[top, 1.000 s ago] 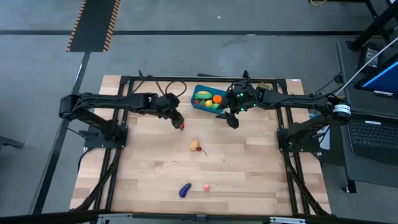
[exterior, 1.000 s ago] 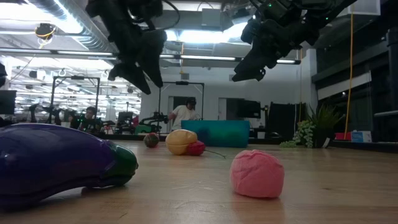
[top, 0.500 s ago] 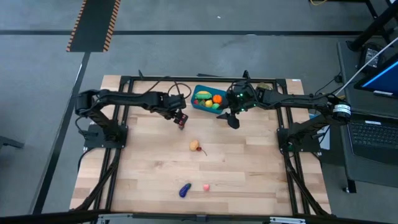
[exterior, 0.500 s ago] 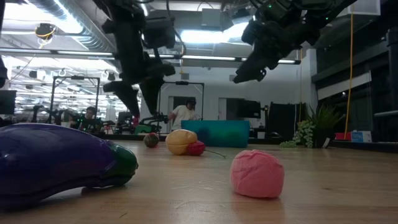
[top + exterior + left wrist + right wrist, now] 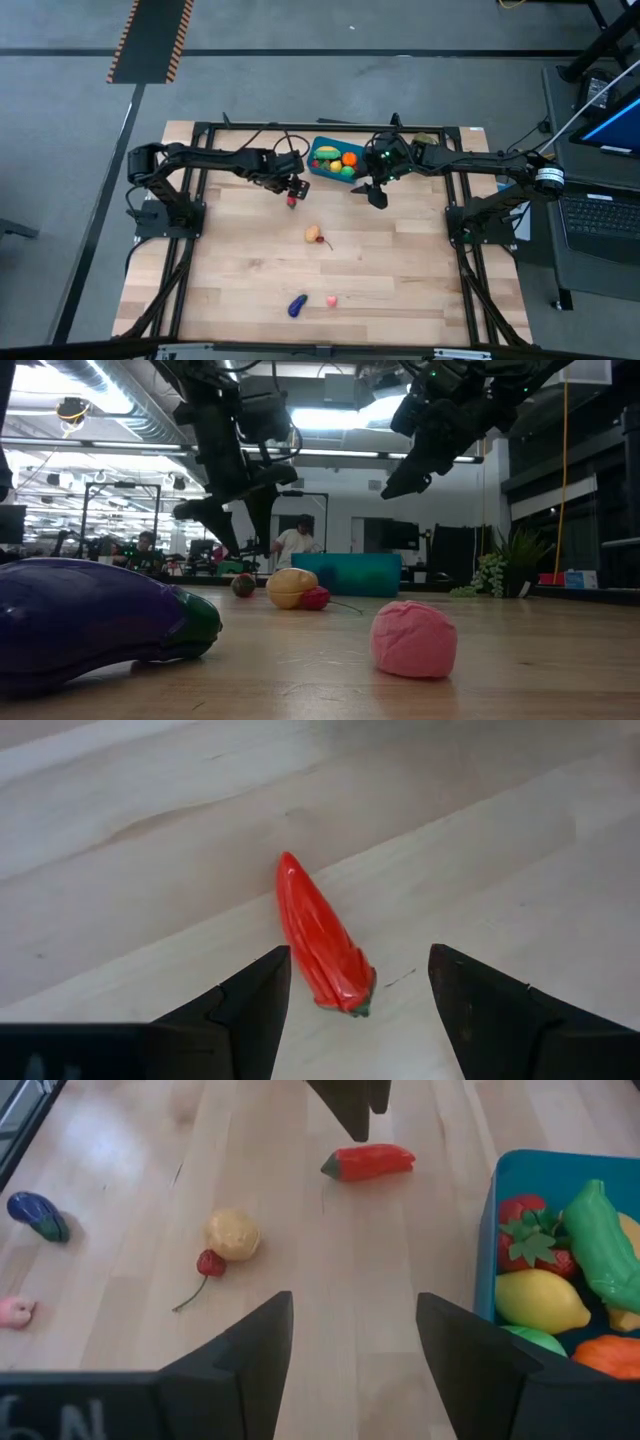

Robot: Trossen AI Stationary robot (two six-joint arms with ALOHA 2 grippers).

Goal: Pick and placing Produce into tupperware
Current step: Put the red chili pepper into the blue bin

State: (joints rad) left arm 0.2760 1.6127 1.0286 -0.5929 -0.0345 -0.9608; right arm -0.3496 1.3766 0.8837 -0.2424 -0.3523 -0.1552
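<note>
A red toy pepper [image 5: 320, 955] lies flat on the wooden table, left of the teal tupperware [image 5: 322, 166]. My left gripper [image 5: 291, 188] hangs open just above the pepper, its fingers on either side of the stem end without touching it. The tupperware [image 5: 487, 1230] holds several produce pieces, among them a lemon [image 5: 540, 1301] and a strawberry [image 5: 530, 1235]. My right gripper [image 5: 374, 192] hovers open beside the tub's near right corner, holding nothing.
Loose produce lies on the table: a yellow piece [image 5: 313, 233] with a cherry [image 5: 210, 1263] mid-table, and a purple eggplant [image 5: 297, 305] and a pink piece [image 5: 331, 299] near the front edge. A black frame [image 5: 200, 128] rims the table. A laptop [image 5: 600, 215] sits to the right.
My left gripper has come down toward the red pepper, shifting slightly toward the tupperware, and has rolled about its own axis. It has stayed open. The pepper has not moved.
</note>
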